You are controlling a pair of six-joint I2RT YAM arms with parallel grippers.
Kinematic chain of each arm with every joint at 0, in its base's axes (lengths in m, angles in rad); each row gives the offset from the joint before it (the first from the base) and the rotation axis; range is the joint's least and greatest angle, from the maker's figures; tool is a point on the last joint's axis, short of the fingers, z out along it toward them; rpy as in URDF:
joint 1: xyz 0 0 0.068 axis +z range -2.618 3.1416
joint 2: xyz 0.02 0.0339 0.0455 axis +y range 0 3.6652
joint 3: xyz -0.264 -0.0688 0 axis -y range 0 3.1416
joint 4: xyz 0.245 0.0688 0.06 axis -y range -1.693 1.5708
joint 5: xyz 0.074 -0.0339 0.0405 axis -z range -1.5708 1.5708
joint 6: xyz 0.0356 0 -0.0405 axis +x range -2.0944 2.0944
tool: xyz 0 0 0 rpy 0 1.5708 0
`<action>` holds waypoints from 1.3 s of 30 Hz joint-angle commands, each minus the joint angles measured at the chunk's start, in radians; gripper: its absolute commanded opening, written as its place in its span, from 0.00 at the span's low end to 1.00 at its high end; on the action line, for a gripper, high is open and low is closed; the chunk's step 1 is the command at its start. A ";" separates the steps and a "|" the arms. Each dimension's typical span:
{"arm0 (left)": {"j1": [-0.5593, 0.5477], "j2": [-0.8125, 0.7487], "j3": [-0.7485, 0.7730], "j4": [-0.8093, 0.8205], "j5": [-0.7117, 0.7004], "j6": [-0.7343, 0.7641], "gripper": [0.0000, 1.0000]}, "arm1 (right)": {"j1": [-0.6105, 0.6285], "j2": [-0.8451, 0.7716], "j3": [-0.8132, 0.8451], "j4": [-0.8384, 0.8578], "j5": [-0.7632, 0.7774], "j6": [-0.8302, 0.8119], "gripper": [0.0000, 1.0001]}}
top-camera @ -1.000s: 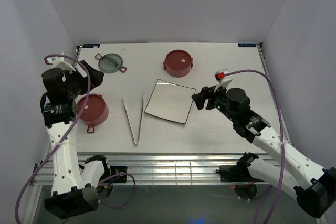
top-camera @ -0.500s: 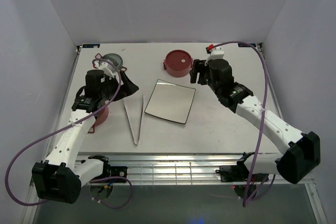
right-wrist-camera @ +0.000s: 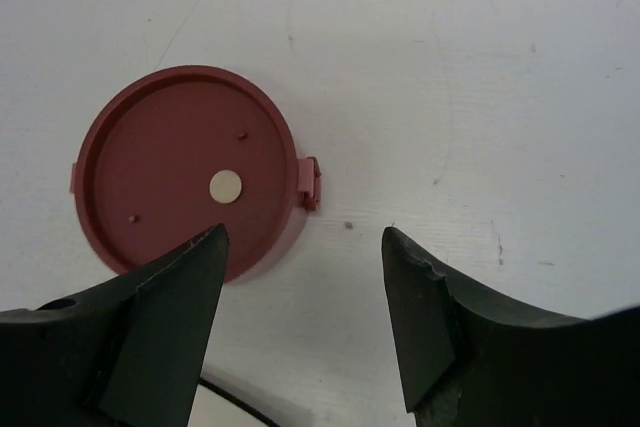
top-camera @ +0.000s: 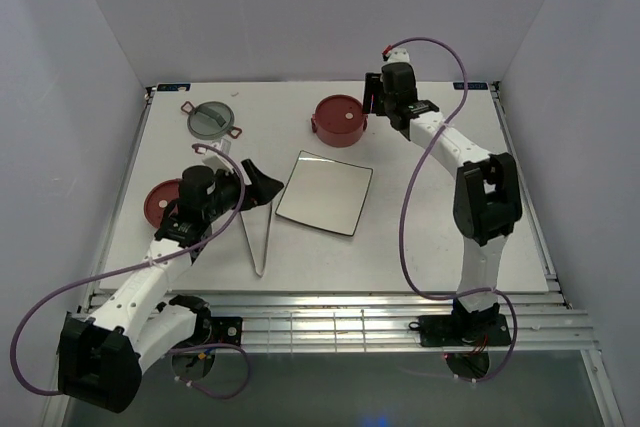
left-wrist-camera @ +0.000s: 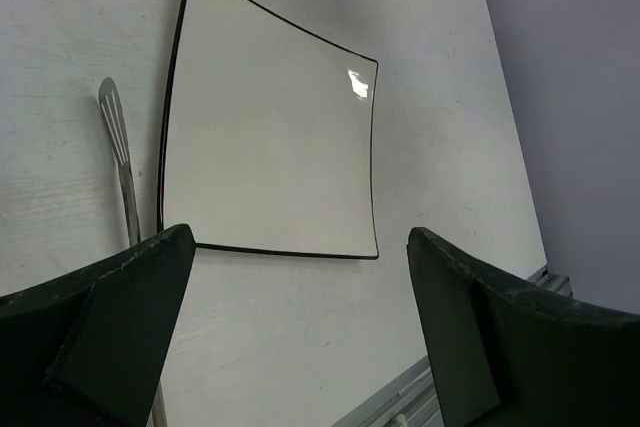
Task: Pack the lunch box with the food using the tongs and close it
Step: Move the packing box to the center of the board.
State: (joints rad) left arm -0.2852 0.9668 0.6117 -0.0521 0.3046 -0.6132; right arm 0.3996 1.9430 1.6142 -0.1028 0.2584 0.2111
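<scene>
Barely started tbh: tongs [top-camera: 249, 237] lie untouched just left of the square plate [top-camera: 323, 192], lidded left bowl [top-camera: 165, 200] and back bowl [right-wrist-camera: 185, 167] sit well apart, no food in sight, left gripper [top-camera: 262, 185] over the tongs and right gripper [right-wrist-camera: 305, 237] by the back bowl both wide open, empty.

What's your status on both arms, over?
Left gripper open over tongs, not gripping. Right gripper open by far lidded red bowl. Tongs lying beside plate. No food in view.
</scene>
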 commanded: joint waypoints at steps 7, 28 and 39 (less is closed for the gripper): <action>-0.081 0.030 -0.093 0.195 -0.104 0.009 0.98 | -0.036 0.422 0.493 -0.012 -0.088 0.063 0.64; -0.186 0.050 -0.115 0.190 -0.165 0.059 0.98 | -0.070 0.429 0.356 0.051 -0.128 -0.016 0.39; -0.200 0.027 -0.122 0.184 -0.194 0.079 0.98 | -0.206 0.252 0.165 0.048 -0.224 -0.098 0.08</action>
State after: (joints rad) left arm -0.4767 1.0260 0.4923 0.1150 0.1375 -0.5518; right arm 0.2771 2.3054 1.8465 -0.0212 0.0650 0.1707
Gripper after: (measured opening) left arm 0.979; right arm 0.116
